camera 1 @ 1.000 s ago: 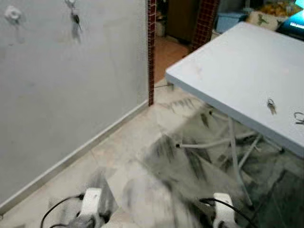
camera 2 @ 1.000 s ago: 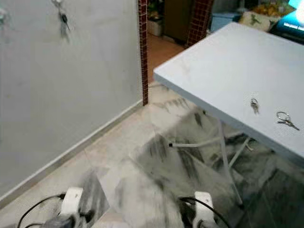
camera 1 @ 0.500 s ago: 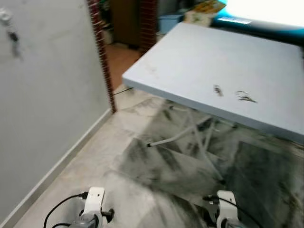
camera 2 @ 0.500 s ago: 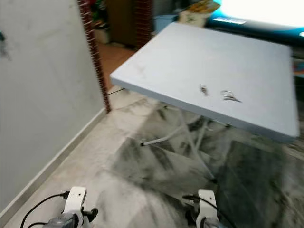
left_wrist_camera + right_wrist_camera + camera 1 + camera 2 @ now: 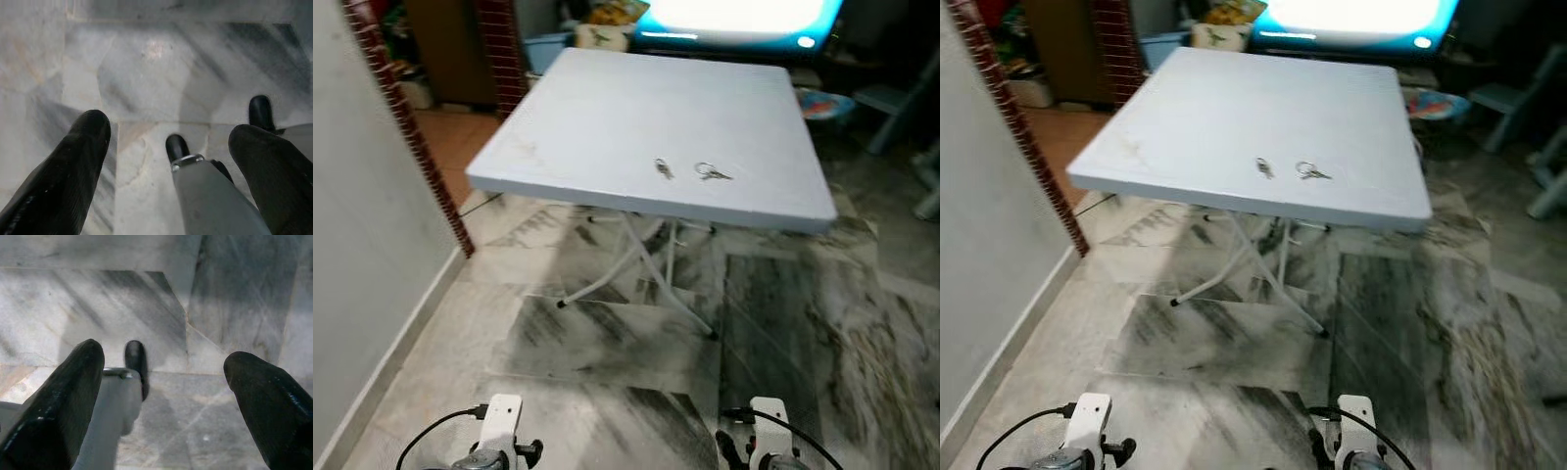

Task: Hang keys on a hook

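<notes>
Keys: I see two small metal key sets on the pale grey square folding tabletop (image 5: 607,108), near its front edge: a compact bunch (image 5: 663,168) and, just beside it toward the right edge, a ringed set (image 5: 712,172).
Handling: I judge them light, rigid, slippery and loose-jointed; the ring is my best hold.
Left gripper (image 5: 171,161): jaws apart, pointing at the marble floor (image 5: 607,333).
Right gripper (image 5: 161,396): jaws apart, also low.
Gap: keys well ahead of both.
</notes>
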### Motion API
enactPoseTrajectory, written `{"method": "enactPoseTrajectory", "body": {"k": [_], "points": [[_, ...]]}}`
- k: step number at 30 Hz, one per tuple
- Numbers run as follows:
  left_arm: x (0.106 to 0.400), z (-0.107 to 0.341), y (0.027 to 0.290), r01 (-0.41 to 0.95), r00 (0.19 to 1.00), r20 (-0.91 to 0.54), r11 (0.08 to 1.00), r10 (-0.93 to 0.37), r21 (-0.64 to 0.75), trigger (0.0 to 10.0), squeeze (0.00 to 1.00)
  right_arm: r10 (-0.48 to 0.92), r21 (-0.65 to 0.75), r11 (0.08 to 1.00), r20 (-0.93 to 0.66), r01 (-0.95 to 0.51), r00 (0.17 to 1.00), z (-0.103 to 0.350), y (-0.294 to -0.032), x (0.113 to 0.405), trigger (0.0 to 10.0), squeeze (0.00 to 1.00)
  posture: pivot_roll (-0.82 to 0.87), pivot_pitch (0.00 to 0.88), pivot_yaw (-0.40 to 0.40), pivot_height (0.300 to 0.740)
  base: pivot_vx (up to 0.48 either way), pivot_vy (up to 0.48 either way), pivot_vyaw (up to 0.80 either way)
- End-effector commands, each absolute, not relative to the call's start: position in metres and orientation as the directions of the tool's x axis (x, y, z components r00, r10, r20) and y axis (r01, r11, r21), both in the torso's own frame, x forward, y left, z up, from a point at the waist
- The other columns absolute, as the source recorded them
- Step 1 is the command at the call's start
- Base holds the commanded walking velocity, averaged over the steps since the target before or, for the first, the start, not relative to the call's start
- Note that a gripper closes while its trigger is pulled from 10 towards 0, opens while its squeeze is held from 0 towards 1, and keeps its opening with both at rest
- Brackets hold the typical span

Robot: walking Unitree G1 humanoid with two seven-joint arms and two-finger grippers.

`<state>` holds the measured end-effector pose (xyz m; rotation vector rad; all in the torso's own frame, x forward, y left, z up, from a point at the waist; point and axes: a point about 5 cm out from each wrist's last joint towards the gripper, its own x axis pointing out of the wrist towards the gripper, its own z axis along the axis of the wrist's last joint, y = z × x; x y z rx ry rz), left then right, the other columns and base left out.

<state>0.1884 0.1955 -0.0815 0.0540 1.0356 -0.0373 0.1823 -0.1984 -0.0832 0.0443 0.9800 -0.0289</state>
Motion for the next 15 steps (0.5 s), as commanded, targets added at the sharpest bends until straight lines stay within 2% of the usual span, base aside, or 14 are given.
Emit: {"method": "enactPoseTrajectory", "body": {"k": [1, 9, 15], "points": [[0.186, -0.082, 0.1993, 0.028, 0.519, -0.855, 0.999, 0.004, 0.021, 10.0, 0.0, -0.006, 0.012, 1.0, -0.818, 0.029, 0.575, -0.0809, -0.1958, 0.1873, 10.0, 0.0, 0.02, 0.049, 0.022, 0.74, 0.0, 0.0, 0.0], [0.187, -0.081, 0.199, -0.078, 0.566, -0.824, 0.997, 0.03, -0.017, 10.0, 0.0, -0.06, -0.064, 0.998, -0.765, 0.016, 0.641, -0.0758, -0.1995, 0.1933, 10.0, 0.0, 0.02, 0.052, 0.026, 0.74, 0.0, 0.0, 0.0], [0.1906, -0.0779, 0.1997, -0.138, 0.624, -0.779, 0.99, 0.059, -0.036, 10.0, 0.0, -0.121, -0.099, 0.992, -0.707, 0.072, 0.696, -0.0713, -0.2023, 0.197, 10.0, 0.0, 0.01, 0.052, 0.031, 0.74, 0.0, 0.0, 0.0]]}}
